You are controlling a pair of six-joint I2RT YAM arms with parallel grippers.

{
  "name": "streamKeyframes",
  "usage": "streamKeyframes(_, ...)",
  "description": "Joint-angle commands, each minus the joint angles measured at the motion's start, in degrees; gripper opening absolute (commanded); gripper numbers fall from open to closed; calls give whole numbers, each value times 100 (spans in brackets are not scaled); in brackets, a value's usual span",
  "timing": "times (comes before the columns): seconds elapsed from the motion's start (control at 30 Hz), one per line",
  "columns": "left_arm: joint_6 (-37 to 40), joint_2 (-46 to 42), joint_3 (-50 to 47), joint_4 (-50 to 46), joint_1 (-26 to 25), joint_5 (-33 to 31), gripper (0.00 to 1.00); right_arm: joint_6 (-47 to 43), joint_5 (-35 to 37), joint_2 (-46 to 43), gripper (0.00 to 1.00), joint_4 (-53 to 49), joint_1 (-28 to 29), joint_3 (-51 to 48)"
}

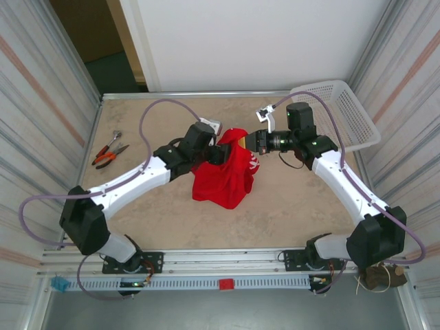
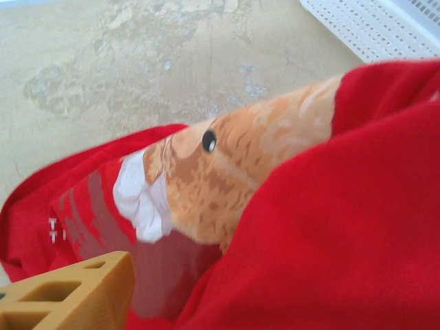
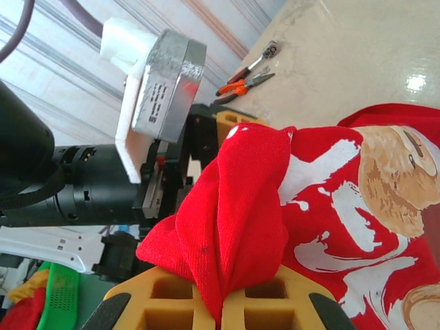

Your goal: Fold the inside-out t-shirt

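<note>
The red inside-out t-shirt [image 1: 223, 175] is hanging bunched over the middle of the table [image 1: 295, 206], its lower folds touching the tan surface, as two robot arms are meeting at it. The right gripper [image 3: 220, 306] is pinching a peak of red cloth, its yellow jaws closed tight on the fabric. The left gripper [image 1: 217, 152] is pressing into the shirt's upper left edge. One yellow finger [image 2: 103, 295] is showing beside the cloth and the other is buried in it, with that claw fairly wide open. An orange-and-white printed graphic [image 2: 227, 172] is facing outward. A white mesh basket [image 1: 347, 113] is sitting at the far right corner, with pliers [image 1: 108, 155] lying at the left.
</note>
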Motion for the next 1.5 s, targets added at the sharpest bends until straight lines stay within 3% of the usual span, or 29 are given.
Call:
streamKeyframes(0.0,439,369,342,428,209,711,71,67,-54,-167,0,158,45,-83)
streamKeyframes(0.03,451,492,358,544,317,1229,67,75,-28,-174,0,176,17,-97)
streamKeyframes(0.07,434,654,387,640,458,1782,57,84,-13,-172,0,216,-44,-117)
streamKeyframes(0.2,-167,955,351,927,1184,4159,2,78,-101,70,0,378,-475,-197)
streamKeyframes(0.33,-1018,398,-27,1733,1682,5504,0,106,178,864,0,450,-825,-88)
streamKeyframes(0.37,-1130,239,1,1759,1741,5724,0,163,555,1137,6,385,-861,42)
streamKeyframes(0.43,-1384,7,113,1887,1803,6177,0,370,1381,1677,39,70,-910,441)
streamKeyframes(0.47,-1564,-77,166,2010,1808,6403,0,473,1626,1908,47,-124,-923,669)
streamKeyframes(0.53,-1823,-178,302,2136,1808,6729,0,669,1804,1965,51,-221,-897,832)
streamKeyframes(0.63,-2266,-284,341,2437,1821,6924,0,1010,2243,1312,51,-298,-722,644)
streamKeyframes(0.73,-2362,-351,386,2153,1834,6687,0,1363,2801,255,53,-457,-387,227)
streamKeyframes(0.87,-2458,-379,401,1720,1876,6157,0,1479,4184,-1054,57,-948,598,-131)
streamKeyframes(1.0,-2591,-319,480,1271,1905,5683,0,1582,5268,-1668,56,-999,1634,-191)
streamKeyframes(1.17,-2811,-287,474,1176,1901,5465,0,1739,5058,-1309,50,-619,2135,1)
streamKeyframes(1.3,-2960,-357,447,1202,1896,5408,0,1744,5136,-670,58,-430,2297,134)
streamKeyframes(1.4,-3034,-379,456,1224,1879,5420,0,1716,5058,-230,58,-229,2293,221)
streamKeyframes(1.47,-3095,-379,451,1261,1878,5447,0,1671,5157,-6,44,-188,2280,282)
